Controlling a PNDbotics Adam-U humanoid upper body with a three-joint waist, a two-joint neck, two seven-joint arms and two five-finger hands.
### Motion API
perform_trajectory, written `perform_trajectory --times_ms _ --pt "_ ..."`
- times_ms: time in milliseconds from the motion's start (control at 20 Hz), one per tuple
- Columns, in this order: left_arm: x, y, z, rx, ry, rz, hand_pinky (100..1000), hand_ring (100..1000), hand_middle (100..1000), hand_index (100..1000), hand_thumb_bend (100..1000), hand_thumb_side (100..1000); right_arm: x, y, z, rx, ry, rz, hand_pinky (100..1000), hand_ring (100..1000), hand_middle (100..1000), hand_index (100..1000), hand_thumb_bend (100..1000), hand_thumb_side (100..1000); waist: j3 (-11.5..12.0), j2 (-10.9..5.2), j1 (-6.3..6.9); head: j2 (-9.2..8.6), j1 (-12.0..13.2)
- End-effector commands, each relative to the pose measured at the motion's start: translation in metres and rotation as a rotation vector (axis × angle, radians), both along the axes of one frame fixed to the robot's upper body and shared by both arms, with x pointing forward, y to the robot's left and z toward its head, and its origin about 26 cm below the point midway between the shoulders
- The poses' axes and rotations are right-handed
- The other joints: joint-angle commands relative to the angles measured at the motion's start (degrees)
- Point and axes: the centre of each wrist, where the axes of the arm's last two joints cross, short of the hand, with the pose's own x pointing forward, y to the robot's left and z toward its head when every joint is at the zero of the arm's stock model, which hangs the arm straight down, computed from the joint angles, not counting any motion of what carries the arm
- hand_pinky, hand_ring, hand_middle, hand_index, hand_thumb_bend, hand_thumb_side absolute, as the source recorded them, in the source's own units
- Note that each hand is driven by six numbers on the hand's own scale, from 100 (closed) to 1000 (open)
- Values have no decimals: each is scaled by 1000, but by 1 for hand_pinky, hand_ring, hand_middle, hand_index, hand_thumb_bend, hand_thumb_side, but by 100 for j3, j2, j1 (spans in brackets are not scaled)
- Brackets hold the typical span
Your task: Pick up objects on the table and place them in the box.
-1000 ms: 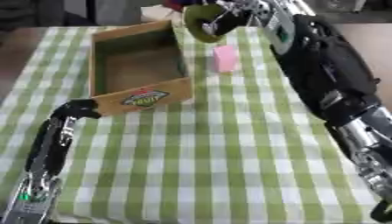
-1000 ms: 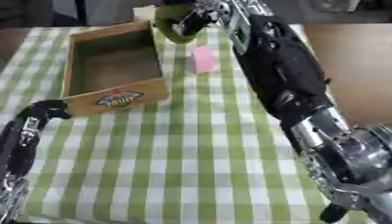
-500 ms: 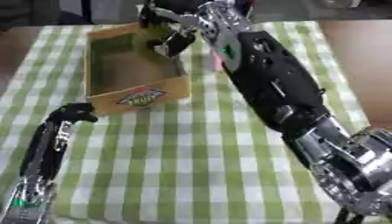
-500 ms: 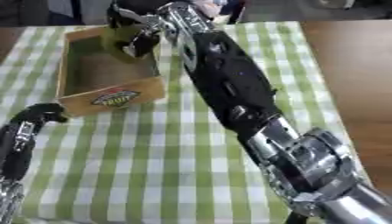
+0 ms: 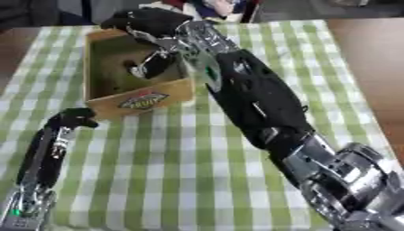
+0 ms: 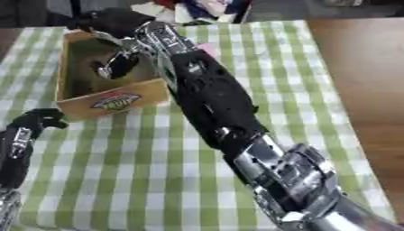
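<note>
Placing step. Right hand (image 5: 150, 63) reached down into the box (image 5: 142, 100), fingers spread open, holding nothing. Next move: lift clear of the walls. Left hand (image 5: 72, 118) idle on the surface (image 5: 197, 180), fingers curled, empty.

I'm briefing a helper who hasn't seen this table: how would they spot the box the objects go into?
Start from the green and white checked tablecloth covering the table. At its far left stands the box, an open-topped tan wooden crate, with the robot's right hand reaching down inside it. It is the only container there, and its near wall carries an oval fruit-style label.
</note>
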Motion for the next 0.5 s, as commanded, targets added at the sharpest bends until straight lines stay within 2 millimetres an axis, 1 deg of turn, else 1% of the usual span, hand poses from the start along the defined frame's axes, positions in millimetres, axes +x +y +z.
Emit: perform_trajectory --times_ms 50,100,250,450,500 --pt "2 -1 6 4 -22 -9 853 624 654 749 100 923 -3 1 17 42 -87 1 776 821 975 1000 272 455 9 -76 23 -32 -9" --pt "2 -1 6 4 -22 -8 853 624 654 749 100 923 -3 0 17 55 -99 -4 778 826 989 1000 284 461 9 -75 25 -32 -7" --pt "3 -1 7 4 -24 -7 853 625 654 749 100 922 -1 -5 20 103 -132 -26 775 826 989 1000 282 462 9 -70 21 -33 -11" --pt "3 0 7 5 -24 -2 854 625 654 749 100 924 6 -19 27 160 -156 -61 763 818 975 1000 244 464 7 -61 5 -33 16" --pt "3 0 7 6 -24 -1 854 625 654 749 100 923 8 -23 30 169 -156 -70 758 814 964 1000 222 473 5 -60 1 -30 20"
